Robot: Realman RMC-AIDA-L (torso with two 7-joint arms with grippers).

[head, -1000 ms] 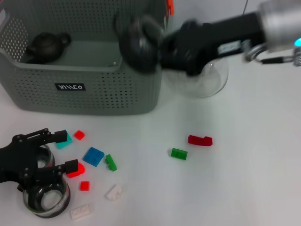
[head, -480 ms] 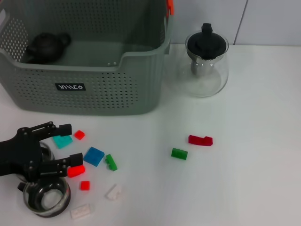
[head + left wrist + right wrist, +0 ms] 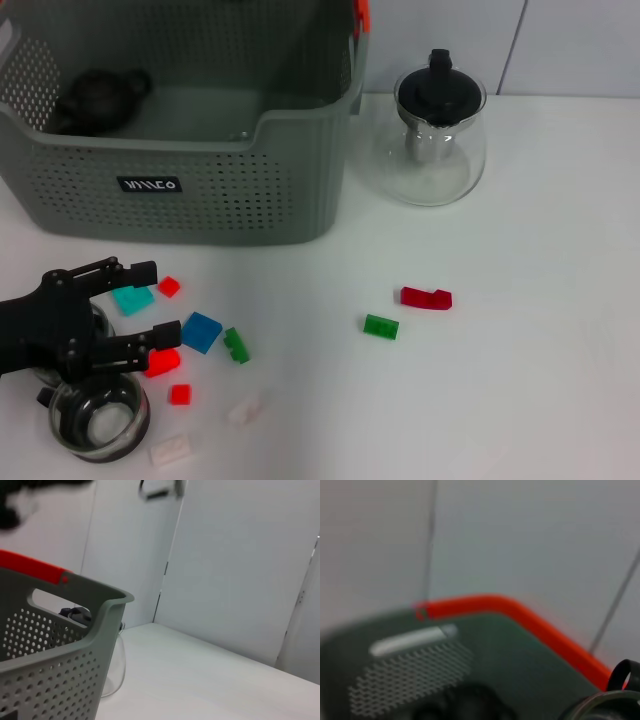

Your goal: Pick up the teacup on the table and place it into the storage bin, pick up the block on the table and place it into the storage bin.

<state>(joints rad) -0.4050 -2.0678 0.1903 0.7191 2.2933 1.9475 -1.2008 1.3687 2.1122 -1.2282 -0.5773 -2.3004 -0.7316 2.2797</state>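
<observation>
My head view is bright and evenly lit, with soft, faint shadows on the white worktop [image 3: 520,300]. The glass teapot [image 3: 437,150] shows mild glare. My right wrist view is heavily blurred; the storage bin [image 3: 470,645] there is out of focus.

**Tally on the bench**

One storage bin [image 3: 200,190] with one dark teapot [image 3: 98,97] inside. One glass teapot [image 3: 437,140] with a black lid. Two glass teacups [image 3: 97,425]. Loose blocks: four red [image 3: 425,297], two green [image 3: 380,326], one blue [image 3: 201,332], one teal [image 3: 132,298], two white [image 3: 243,408]. No tool in view.
</observation>
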